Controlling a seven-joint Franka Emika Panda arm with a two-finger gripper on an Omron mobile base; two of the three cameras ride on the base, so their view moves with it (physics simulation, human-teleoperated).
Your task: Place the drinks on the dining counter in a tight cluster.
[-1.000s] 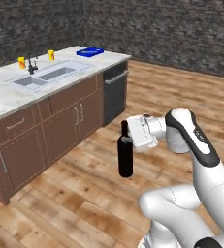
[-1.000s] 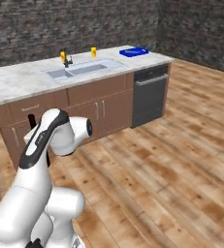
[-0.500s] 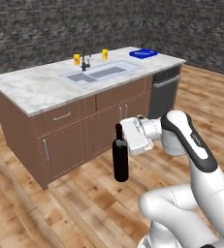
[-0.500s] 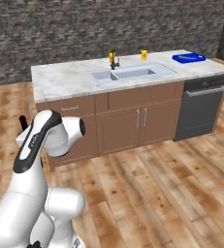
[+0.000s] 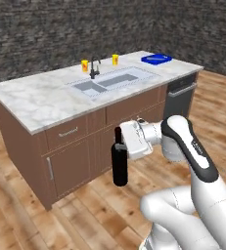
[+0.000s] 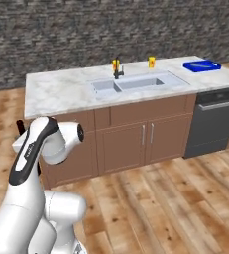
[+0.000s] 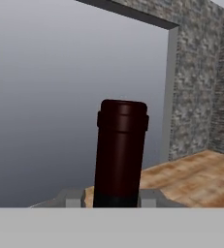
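1. The wine bottle [image 5: 119,166] is rendered black, with a dark reddish neck [image 7: 120,150].
2. White marble with grey veining is seen on the dining counter [image 5: 41,100], over brown cabinets [image 6: 136,139].
3. The faucet [image 5: 92,68] is coloured black.
4. Two cups [image 5: 84,65] are shown in yellow.
5. A blue tray [image 5: 156,59] is seen.

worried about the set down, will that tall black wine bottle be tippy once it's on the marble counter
Probably somewhat tippy: the tall black wine bottle is slim and high over a narrow base. It hangs upright from the claw, gripped at the neck, so it may swing. The white marble counter looks flat, which should help.
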